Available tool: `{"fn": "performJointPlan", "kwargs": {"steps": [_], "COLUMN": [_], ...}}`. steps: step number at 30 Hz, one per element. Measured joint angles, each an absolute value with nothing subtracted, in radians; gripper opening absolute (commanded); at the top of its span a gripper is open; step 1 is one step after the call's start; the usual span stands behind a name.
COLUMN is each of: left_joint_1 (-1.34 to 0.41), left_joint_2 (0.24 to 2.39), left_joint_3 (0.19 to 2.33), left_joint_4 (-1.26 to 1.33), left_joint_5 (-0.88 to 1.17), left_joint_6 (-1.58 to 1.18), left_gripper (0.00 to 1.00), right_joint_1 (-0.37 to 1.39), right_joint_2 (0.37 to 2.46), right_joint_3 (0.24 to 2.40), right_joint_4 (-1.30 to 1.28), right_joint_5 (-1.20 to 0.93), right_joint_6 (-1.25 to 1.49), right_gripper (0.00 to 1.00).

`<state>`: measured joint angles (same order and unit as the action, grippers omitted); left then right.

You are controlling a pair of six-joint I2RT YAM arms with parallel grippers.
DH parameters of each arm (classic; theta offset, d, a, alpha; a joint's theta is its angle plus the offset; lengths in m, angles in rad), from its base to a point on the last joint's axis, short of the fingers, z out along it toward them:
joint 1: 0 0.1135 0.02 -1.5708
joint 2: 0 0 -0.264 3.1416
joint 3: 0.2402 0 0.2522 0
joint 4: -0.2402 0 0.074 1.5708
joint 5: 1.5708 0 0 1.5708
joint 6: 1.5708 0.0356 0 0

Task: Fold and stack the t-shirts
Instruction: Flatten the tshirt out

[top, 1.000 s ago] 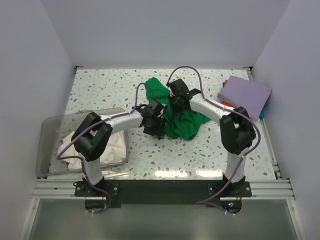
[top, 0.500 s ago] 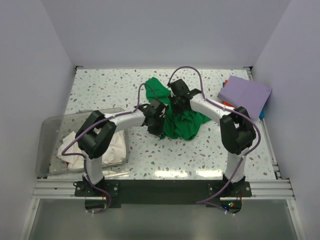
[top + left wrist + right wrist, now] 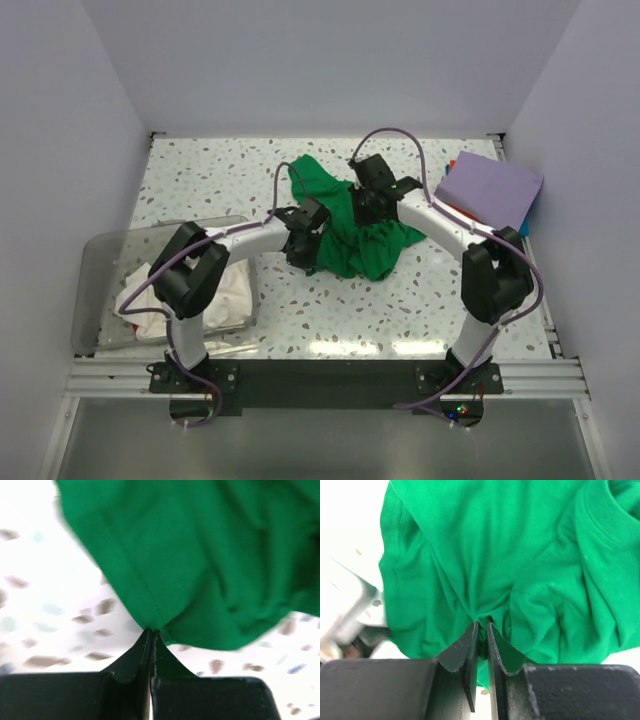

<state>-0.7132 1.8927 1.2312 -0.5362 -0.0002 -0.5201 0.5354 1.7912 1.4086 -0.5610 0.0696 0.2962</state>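
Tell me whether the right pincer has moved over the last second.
Yes. The right pincer has shifted slightly right, toward the folded lavender t-shirt, while shut on the green t-shirt.

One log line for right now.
left gripper: shut on green t-shirt edge | right gripper: shut on green t-shirt | fold: not yet, crumpled

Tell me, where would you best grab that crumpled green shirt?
Probably its stitched hem, approached low from the left side of the shirt, where the left gripper pinches it. The shirt lies in a crumpled heap; the hem is a thin, free edge that jaws can close on.
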Motion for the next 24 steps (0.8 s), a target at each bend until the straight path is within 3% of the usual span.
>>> {"fn": "performJointPlan", "kwargs": {"steps": [10,15,18,24], "left_joint_1": [-0.568,-0.573,-0.574,-0.575], "left_joint_2": [1.816,1.785,1.768,1.737], "left_joint_3": [1.162,1.135,1.13,1.13], "left_joint_4": [-0.652,-0.654,-0.658,-0.661], "left_joint_5": [-0.179,-0.178,-0.178,-0.184], "left_joint_6": [-0.482,-0.48,-0.488,-0.506], "left_gripper": [0.0,0.27,0.38,0.47], "right_joint_1": [0.534,0.534,0.534,0.534], "right_joint_2": [1.629,1.601,1.601,1.601], "right_joint_3": [1.329,1.277,1.248,1.24], "right_joint_4": [-0.625,-0.633,-0.637,-0.637], "right_joint_5": [0.114,0.121,0.121,0.121], "right_joint_6": [0.314,0.327,0.338,0.344], "right_gripper": [0.14,0.15,0.16,0.17]}}
